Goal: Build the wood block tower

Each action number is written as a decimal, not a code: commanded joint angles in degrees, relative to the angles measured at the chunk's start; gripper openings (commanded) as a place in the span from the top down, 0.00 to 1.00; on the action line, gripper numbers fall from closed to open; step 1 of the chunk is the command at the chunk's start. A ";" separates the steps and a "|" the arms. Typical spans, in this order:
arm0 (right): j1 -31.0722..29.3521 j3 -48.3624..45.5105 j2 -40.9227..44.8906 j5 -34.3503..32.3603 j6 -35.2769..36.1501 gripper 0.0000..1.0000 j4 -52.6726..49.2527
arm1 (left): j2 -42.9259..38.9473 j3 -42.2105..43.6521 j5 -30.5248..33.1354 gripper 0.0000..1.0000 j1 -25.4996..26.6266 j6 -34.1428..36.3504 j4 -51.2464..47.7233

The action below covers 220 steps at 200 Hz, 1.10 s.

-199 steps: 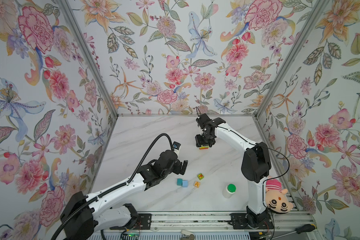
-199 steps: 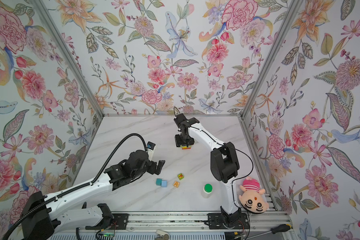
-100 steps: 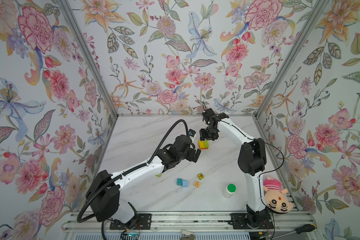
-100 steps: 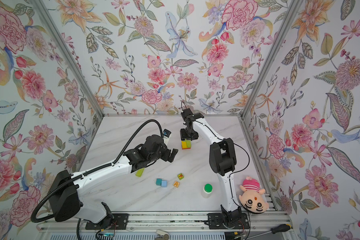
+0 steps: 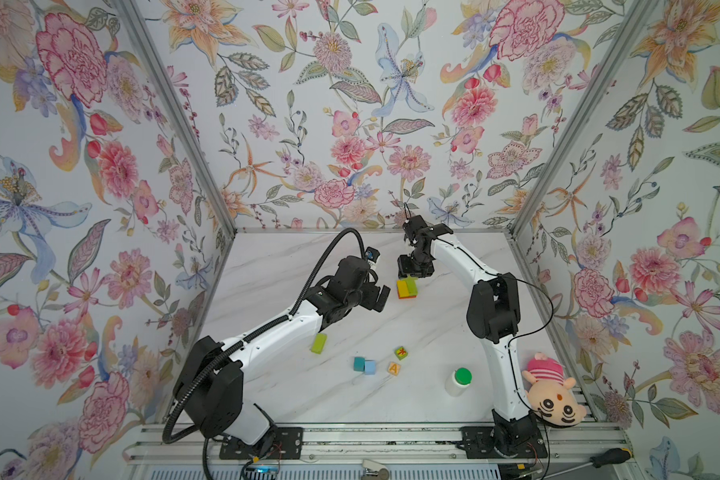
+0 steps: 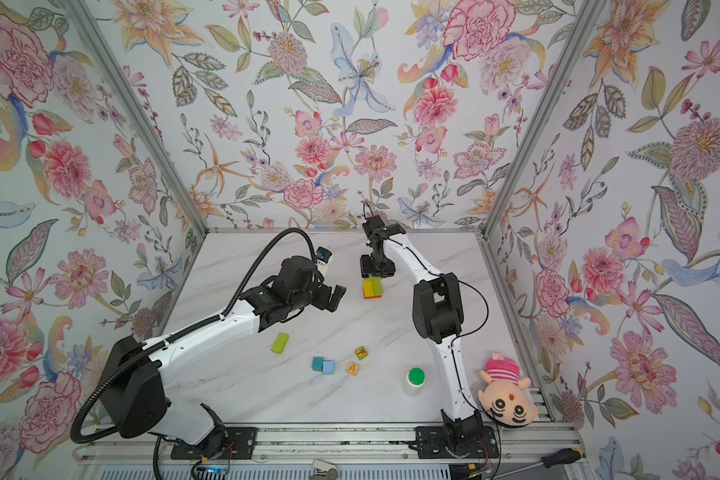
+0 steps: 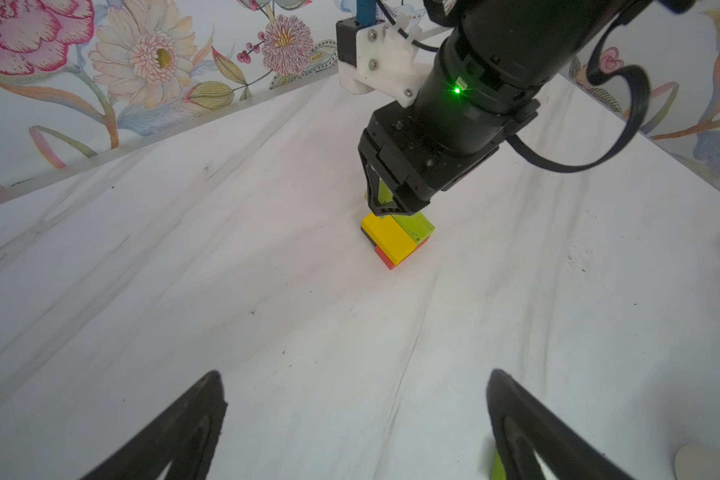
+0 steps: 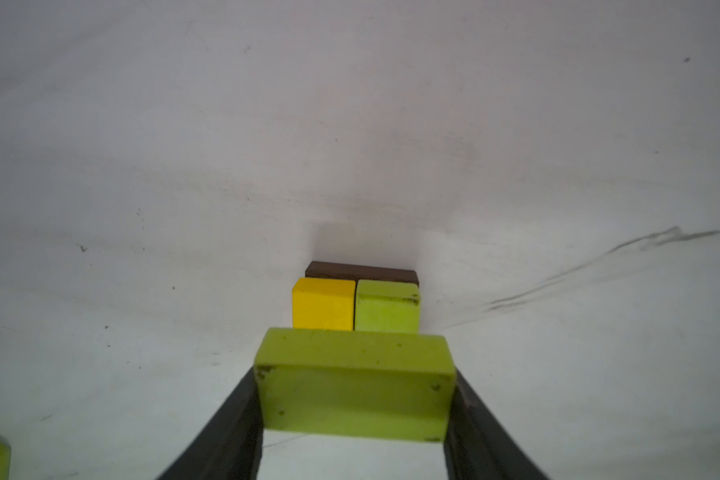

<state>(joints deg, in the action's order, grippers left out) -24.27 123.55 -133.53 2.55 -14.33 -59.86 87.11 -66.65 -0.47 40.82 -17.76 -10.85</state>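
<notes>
The tower (image 5: 406,288) (image 6: 372,288) is a low stack near the back: brown and red below, yellow and lime-green side by side on top (image 7: 395,239) (image 8: 354,303). My right gripper (image 5: 414,272) (image 8: 354,419) is shut on a lime-green oblong block (image 8: 354,386), held crosswise just above the tower. My left gripper (image 5: 381,297) (image 7: 354,376) stands open and empty, left of the tower and facing it. Loose wood blocks lie in front: a lime oblong (image 5: 319,343), teal (image 5: 359,363) and light-blue (image 5: 370,367) cubes, a green red-marked cube (image 5: 400,353), a tan "A" cube (image 5: 393,368).
A white green-capped bottle (image 5: 458,380) stands front right. A plush doll (image 5: 553,399) lies by the right arm's base. A screwdriver (image 5: 609,457) rests on the front rail. Flowered walls close in the left, back and right sides.
My left arm swung from the front middle up toward the tower, uncovering the loose lime oblong. The right gripper stayed at the tower with its block, shifting only slightly.
</notes>
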 commanded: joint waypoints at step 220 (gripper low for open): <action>-0.58 4.50 -5.58 -0.02 -1.59 0.47 -3.75 | 1.16 1.11 -7.35 0.01 -6.65 4.05 0.31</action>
<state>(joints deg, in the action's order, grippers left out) -24.40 125.75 -137.21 2.55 -15.25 -61.65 87.55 -65.87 -6.90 35.00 -14.74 -10.63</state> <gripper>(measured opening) 0.605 0.993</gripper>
